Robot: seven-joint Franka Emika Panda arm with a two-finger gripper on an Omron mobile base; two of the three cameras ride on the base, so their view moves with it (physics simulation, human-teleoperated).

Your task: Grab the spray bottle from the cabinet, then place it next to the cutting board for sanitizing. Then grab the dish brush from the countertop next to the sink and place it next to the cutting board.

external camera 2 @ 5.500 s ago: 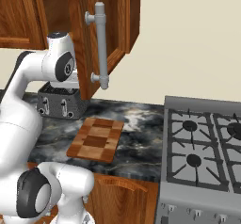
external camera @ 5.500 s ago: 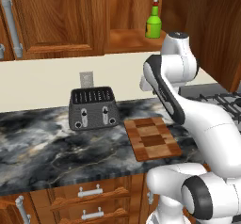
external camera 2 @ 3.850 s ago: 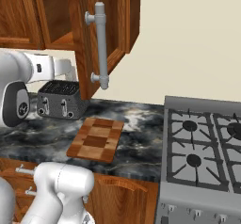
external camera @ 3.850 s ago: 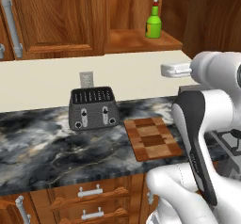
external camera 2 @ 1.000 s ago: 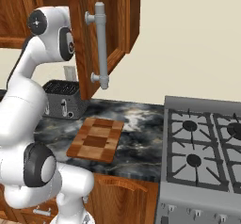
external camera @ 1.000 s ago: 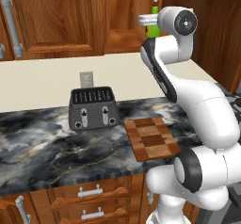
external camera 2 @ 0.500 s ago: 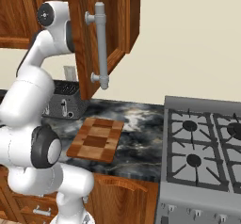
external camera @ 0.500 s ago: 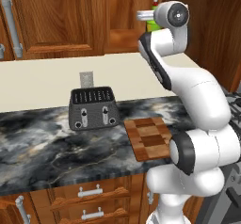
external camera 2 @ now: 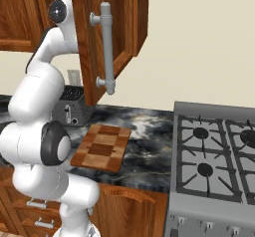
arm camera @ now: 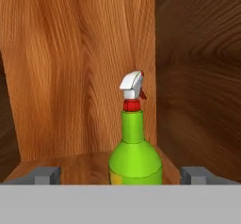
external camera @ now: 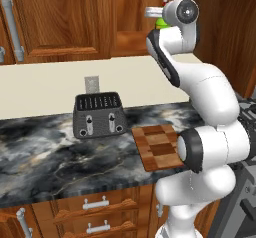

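The spray bottle (arm camera: 135,148), bright green with a white head and red tip, stands upright on the shelf of the open cabinet (arm camera: 80,53). My gripper (arm camera: 120,175) is open and level with the bottle's body. One fingertip (arm camera: 45,175) is on each side of the bottle, well clear of it. In the left base view my arm reaches up into the cabinet and only a sliver of the spray bottle (external camera: 159,22) shows behind it. The cutting board (external camera: 157,145) (external camera 2: 102,147) lies on the countertop (external camera: 45,152) below. The dish brush and the sink are out of view.
A dark toaster (external camera: 98,115) stands left of the board by the wall. The open cabinet door (external camera 2: 124,27), with its long silver handle (external camera 2: 106,47), hangs just right of my arm. A gas stove (external camera 2: 214,156) lies to the right. Drawers (external camera: 95,214) sit under the counter.
Over the last second my hand has risen a little and moved in toward the bottle on the shelf. The jaws have stayed open, and the bottle has not moved.
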